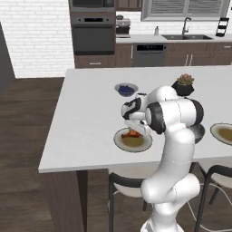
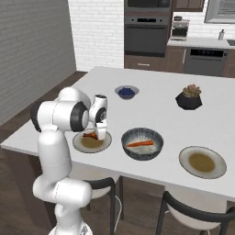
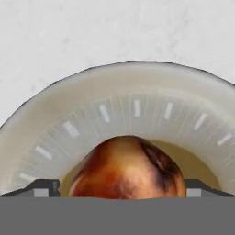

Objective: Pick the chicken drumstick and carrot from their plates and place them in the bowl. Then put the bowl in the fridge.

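The reddish-brown chicken drumstick [image 3: 126, 167] lies on the left plate [image 3: 137, 105] near the counter's front edge. My gripper [image 2: 100, 134] is down over it and open. In the hand view one fingertip [image 3: 46, 187] is to each side of the meat, and I cannot tell whether they touch it. From the base views the drumstick [image 1: 132, 133] shows under the hand on its plate [image 1: 136, 144]. The orange carrot [image 2: 140, 143] lies in the dark ribbed bowl [image 2: 143, 156], just right of that plate [image 2: 85, 144]. The second plate [image 2: 202, 162] has nothing on it. The fridge is out of view.
A small bowl of blue berries [image 2: 126, 92] and a black plant pot [image 2: 188, 97] stand farther back on the white counter [image 2: 151, 110]. Dark stools [image 2: 193, 213] sit under the front edge. A wall oven [image 1: 93, 34] and sink counter [image 1: 186, 37] are across the room.
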Available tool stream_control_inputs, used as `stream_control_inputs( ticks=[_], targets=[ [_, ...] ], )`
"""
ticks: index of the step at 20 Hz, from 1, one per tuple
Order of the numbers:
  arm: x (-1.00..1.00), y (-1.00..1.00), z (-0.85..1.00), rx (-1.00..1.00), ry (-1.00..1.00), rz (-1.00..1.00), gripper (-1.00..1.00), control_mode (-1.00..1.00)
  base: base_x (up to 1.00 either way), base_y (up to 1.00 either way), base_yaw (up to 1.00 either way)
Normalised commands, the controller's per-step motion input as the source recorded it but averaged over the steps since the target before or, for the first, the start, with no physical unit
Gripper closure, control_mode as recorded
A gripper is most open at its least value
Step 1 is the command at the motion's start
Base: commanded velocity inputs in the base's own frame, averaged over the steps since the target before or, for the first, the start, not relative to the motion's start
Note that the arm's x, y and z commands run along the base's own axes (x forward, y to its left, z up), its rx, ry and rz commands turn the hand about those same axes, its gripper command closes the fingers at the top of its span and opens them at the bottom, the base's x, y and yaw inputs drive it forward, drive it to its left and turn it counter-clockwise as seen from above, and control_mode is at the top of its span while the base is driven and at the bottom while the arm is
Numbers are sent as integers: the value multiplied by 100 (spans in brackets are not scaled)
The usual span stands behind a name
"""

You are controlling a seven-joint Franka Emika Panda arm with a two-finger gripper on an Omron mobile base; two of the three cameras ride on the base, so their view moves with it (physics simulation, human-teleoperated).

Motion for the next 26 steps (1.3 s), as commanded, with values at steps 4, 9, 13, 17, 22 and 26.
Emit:
stream_control_inputs(
  ticks=[4,9,13,17,22,26],
  targets=[
    [0,0,-52,0,0,0,100,-100,0,0,0],
    [-22,0,-33,1,0,0,100,-100,0,0,0],
    [-92,0,52,2,-11,-3,100,-100,0,0,0],
    [-97,0,89,0,-10,-5,100,-100,0,0,0],
    [-85,-21,94,0,-5,-2,100,-100,0,0,0],
    [-49,-79,59,0,0,0,100,-100,0,0,0]
  ],
)
